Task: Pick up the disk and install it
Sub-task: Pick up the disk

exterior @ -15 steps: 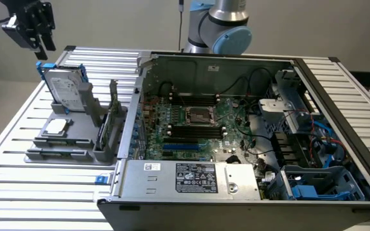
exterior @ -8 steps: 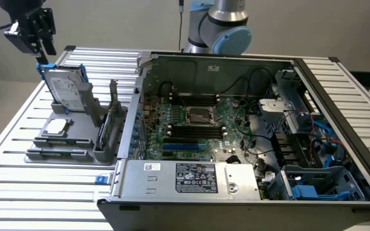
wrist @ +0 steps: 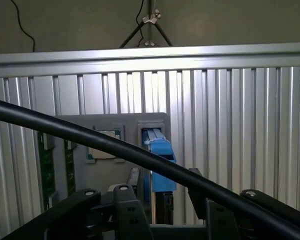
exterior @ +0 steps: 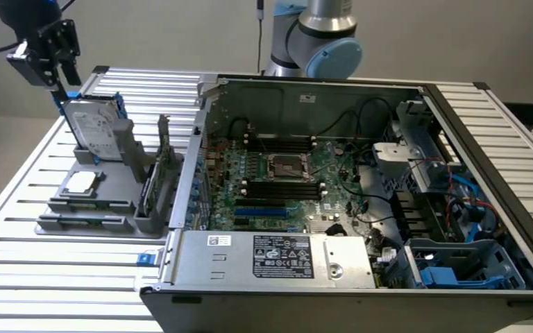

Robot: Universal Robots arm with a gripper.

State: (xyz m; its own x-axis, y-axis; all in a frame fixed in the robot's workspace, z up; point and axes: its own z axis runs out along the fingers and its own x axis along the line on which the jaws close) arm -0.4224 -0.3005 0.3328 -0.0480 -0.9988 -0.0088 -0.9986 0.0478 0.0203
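Observation:
The disk (exterior: 94,126) stands on edge in a grey holder (exterior: 91,211) at the exterior view's left, its white label facing the exterior camera and its blue carrier framing it. My gripper (exterior: 61,82) hangs directly over the disk's top edge, fingers pointing down. In the wrist view the blue carrier edge of the disk (wrist: 160,162) lies between the two black fingers (wrist: 126,210), with a gap on each side. The gripper (wrist: 162,205) is open and holds nothing.
An open computer case (exterior: 341,87) fills the middle and the exterior view's right, with motherboard (exterior: 285,173), grey power-supply box (exterior: 280,257) and blue drive bay (exterior: 461,267). The holder also carries a small silver chip (exterior: 80,182) and upright cards (exterior: 160,180). A black cable (wrist: 90,137) crosses the wrist view.

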